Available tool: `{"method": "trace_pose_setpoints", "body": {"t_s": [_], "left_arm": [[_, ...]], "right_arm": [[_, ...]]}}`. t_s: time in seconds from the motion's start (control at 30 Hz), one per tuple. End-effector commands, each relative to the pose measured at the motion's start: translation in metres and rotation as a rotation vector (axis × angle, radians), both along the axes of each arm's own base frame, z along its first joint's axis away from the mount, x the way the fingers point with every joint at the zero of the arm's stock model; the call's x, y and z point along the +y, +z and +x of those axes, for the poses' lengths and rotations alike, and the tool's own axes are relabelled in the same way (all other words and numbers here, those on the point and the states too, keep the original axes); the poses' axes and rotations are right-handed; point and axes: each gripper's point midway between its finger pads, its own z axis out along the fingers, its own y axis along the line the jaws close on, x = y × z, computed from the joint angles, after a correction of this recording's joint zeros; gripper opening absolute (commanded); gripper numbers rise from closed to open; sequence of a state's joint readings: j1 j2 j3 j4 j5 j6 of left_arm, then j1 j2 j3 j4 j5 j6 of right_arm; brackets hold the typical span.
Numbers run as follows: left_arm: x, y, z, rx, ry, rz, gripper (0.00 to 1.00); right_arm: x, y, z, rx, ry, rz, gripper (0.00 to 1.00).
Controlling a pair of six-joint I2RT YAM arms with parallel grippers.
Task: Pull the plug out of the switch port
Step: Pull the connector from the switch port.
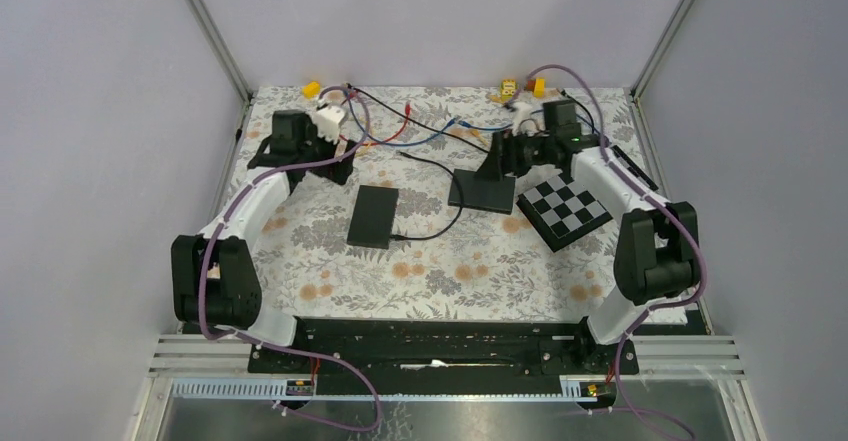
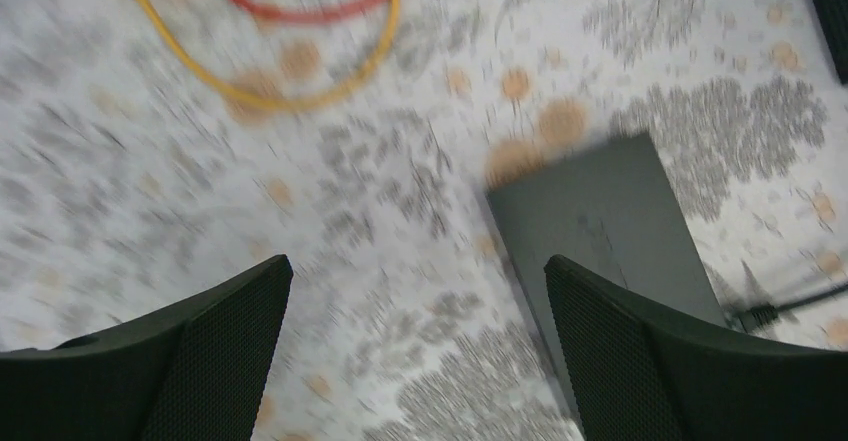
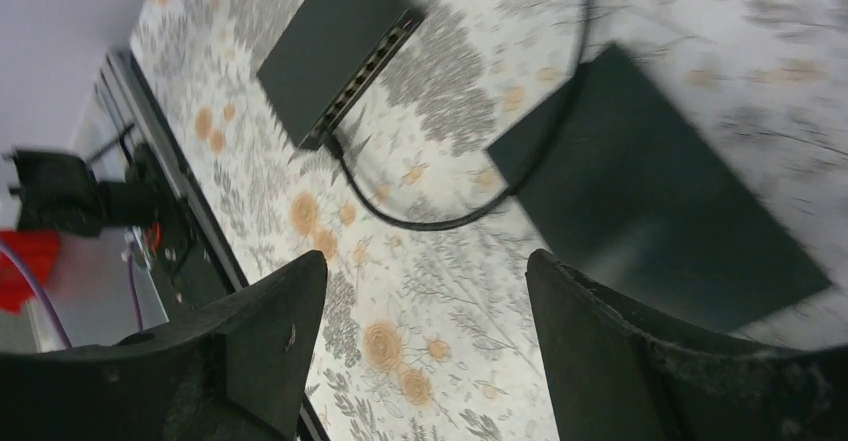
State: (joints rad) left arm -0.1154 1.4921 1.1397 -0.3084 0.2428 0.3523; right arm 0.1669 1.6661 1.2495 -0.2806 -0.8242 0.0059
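The switch [image 1: 372,215] is a flat dark box on the flowered cloth. In the right wrist view its row of ports [image 3: 365,71] faces me, and the black plug [image 3: 333,145] sits in the end port. Its black cable [image 3: 470,211] loops away across the cloth. The left wrist view, blurred, has the switch [image 2: 600,231] under the right finger and the plug [image 2: 765,313] at its far corner. My left gripper [image 1: 335,166] [image 2: 415,281] hovers open behind the switch, holding nothing. My right gripper [image 1: 497,166] [image 3: 425,281] stands open and empty over a second dark box [image 3: 650,221].
A black-and-white checkerboard [image 1: 565,211] lies at the right. Yellow [image 2: 270,96], red [image 2: 300,9] and other loose cables trail across the back of the cloth, beside small yellow parts [image 1: 311,89]. Grey walls close in the table on both sides and at the back.
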Motion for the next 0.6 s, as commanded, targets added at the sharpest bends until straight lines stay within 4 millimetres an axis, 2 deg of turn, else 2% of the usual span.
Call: {"method": "trace_pose_setpoints", "body": {"t_s": [0.0, 0.13, 0.23, 0.43, 0.57], "left_arm": [[-0.016, -0.019, -0.043, 0.148, -0.042, -0.263, 0.99], [-0.02, -0.044, -0.074, 0.277, -0.095, -0.332, 0.99], [-0.014, -0.055, -0.094, 0.322, -0.136, -0.334, 0.99], [-0.005, -0.069, -0.12, 0.254, -0.331, -0.163, 0.99], [-0.002, -0.081, -0.135, 0.195, -0.423, -0.079, 0.99]], "right_arm": [[0.047, -0.01, -0.038, -0.099, 0.205, -0.11, 0.8], [0.086, -0.022, -0.052, -0.085, 0.317, -0.124, 0.8], [0.113, -0.036, -0.062, -0.045, 0.399, -0.12, 0.78], [0.163, -0.07, -0.079, 0.07, 0.521, -0.091, 0.73], [0.185, -0.083, -0.08, 0.172, 0.545, -0.038, 0.7]]}}
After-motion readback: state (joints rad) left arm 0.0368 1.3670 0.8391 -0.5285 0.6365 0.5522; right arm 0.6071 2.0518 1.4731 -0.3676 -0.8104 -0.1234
